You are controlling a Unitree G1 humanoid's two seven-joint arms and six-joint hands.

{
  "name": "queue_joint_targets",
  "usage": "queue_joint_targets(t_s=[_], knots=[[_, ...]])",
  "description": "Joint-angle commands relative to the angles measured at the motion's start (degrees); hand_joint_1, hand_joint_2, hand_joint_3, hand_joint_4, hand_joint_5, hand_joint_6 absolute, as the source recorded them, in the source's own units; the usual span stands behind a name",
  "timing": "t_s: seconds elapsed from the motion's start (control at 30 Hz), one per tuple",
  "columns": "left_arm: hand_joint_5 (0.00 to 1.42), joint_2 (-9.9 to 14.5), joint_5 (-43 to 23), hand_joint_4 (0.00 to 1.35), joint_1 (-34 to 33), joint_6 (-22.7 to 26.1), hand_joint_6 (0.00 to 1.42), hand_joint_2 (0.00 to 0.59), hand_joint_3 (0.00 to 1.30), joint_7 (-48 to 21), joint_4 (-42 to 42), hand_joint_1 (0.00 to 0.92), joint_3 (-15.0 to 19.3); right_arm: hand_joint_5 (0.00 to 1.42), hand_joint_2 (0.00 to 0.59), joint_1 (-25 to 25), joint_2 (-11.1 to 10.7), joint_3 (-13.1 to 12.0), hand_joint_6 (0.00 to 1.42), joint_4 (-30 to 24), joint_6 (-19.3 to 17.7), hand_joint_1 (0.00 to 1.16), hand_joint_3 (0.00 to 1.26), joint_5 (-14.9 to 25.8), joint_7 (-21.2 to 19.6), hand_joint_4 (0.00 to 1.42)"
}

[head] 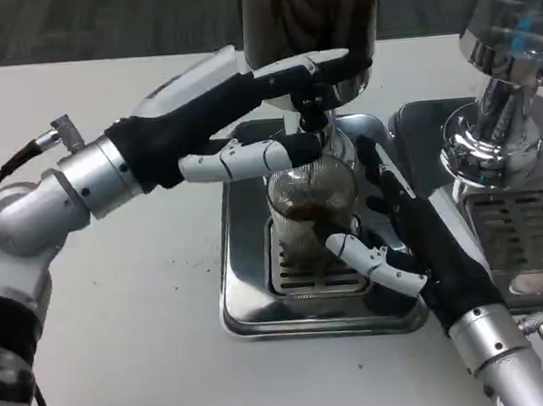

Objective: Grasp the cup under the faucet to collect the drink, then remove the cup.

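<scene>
While the cup stands upright on the grated drip tray directly beneath the faucet, both hands attend it. Item: cup, clear, its long axis vertical, part-filled with dark drink. Item: right hand, held about the cup from the cup's right side, thumb crossing low in front, dark fingers rising behind and beside the glass; grip appears open around the cup, though actual contact along the far side is hidden. Item: left hand, raised above and left of the cup, fingers extended toward the dispenser, upper ones touching or pressing near the tap lever, lower one lying level above the rim. Whether it presses or merely rests cannot be told. The right hand is the nearer, already around the cup. By judgement, removal calls for drawing the cup toward the robot, clear of the spout. Dispenser top is cropped; any flow of liquid is indistinct. Second machine stands right.
</scene>
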Motion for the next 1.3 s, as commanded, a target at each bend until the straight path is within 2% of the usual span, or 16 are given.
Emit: queue_joint_targets(t_s=[0.03,0.33,1.0,1.13,1.3], knots=[[0.03,-0.4,-0.9,0.04,1.4,2.8,0.02,0.145,0.14,-2.1,1.0,0.000,1.2,0.01,0.251,-0.5,0.2,-0.1,0.09,0.6,-0.5,0.58,0.00,0.4,0.2,0.00],[0.04,-2.0,-5.9,0.03,0.5,6.5,0.03,0.152,0.12,-6.5,1.4,0.000,5.4,0.01,0.252,-0.6,0.5,-0.1,0.10,1.1,-0.7,0.58,0.00,0.3,0.0,0.00],[0.08,-3.9,-14.2,0.06,-1.3,10.1,0.08,0.160,0.15,-13.6,-3.6,0.000,13.5,0.02,0.255,-0.7,0.7,-0.4,0.09,1.8,-1.2,0.58,0.00,0.1,-0.4,0.00],[0.11,-4.5,-17.1,0.08,-0.8,12.2,0.11,0.162,0.17,-15.8,-6.2,0.000,14.8,0.02,0.255,-0.7,0.8,-0.4,0.09,1.9,-1.2,0.58,0.00,0.2,-0.4,0.00],[0.21,-5.6,-22.0,0.19,0.9,17.5,0.19,0.165,0.24,-18.1,-11.4,0.000,16.8,0.02,0.255,-0.6,0.8,-0.4,0.09,1.8,-1.2,0.58,0.01,0.2,-0.4,0.00]])
